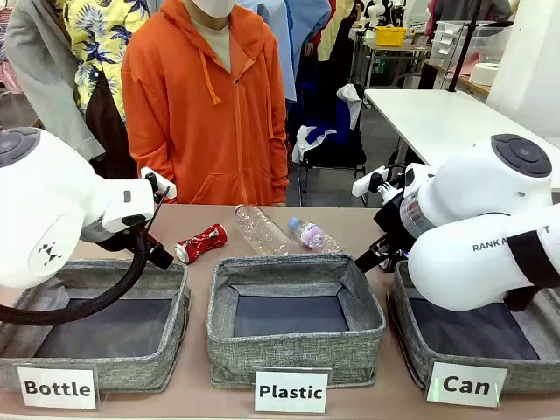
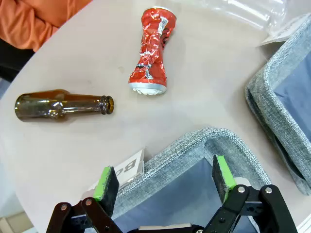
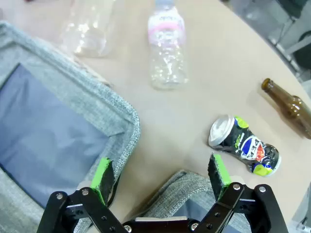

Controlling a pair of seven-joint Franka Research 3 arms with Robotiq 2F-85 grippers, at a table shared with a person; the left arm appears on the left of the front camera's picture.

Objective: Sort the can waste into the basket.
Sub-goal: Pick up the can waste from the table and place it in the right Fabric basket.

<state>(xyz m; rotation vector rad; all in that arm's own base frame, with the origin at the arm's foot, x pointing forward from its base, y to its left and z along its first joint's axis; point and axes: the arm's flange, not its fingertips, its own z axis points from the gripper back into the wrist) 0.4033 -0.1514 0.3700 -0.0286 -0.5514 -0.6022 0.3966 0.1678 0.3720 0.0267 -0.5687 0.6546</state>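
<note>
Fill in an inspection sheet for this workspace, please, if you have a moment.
Surface: beige table, crowded along the far side.
Job's things: red can and dark can lie on the table, both outside the Can basket.
Clutter: large clear bottle, small clear bottle, brown bottle near the red can, second brown bottle near the dark can, Bottle basket, Plastic basket.
Grippers: left gripper, jaws open, holding nothing; right gripper, jaws open, holding nothing.
Cables: black cable loops from the left arm over the Bottle basket.
Surroundings: person in an orange hoodie at the far side; white table behind.
</note>
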